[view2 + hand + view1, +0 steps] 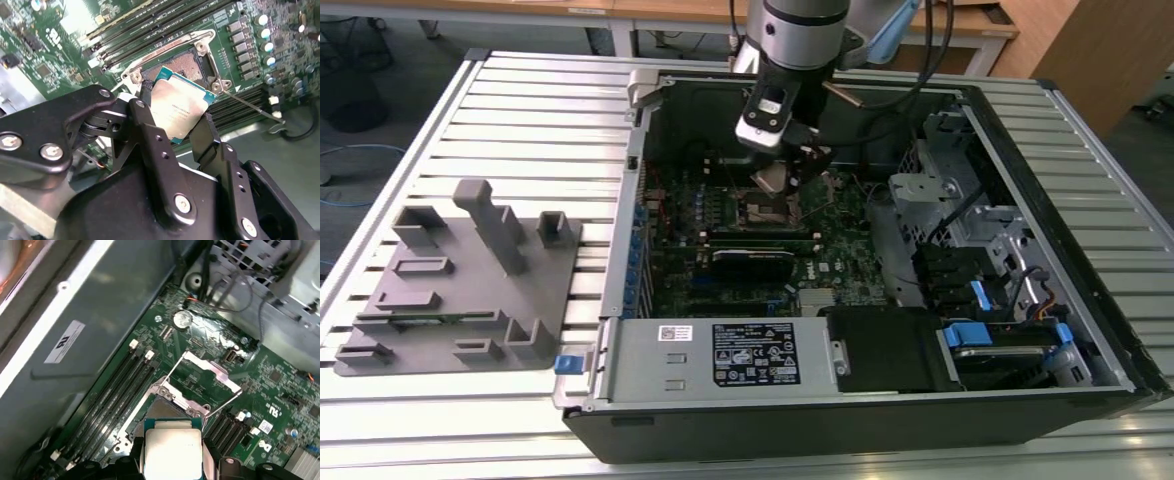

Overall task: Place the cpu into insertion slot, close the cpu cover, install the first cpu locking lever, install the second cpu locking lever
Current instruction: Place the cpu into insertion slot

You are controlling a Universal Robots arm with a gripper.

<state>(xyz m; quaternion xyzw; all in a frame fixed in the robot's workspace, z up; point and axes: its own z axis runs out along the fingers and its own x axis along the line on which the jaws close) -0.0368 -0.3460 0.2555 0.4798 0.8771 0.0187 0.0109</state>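
Gripper (pixel 176 114) jaws are clamped on the cpu (pixel 186 102), gripping two opposite edges with its silver top facing up. It hangs partly over the open insertion slot (pixel 189 64), not seated. Beside the slot, the cpu cover (pixel 212 371) is swung open. Green motherboard (pixel 270 390) surrounds it, inside an open computer case (pixel 854 405).

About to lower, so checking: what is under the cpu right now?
The gripper holds the cpu over the open insertion slot; part of its pin field shows beyond the cpu's edge. The rest of the slot is hidden beneath the cpu.
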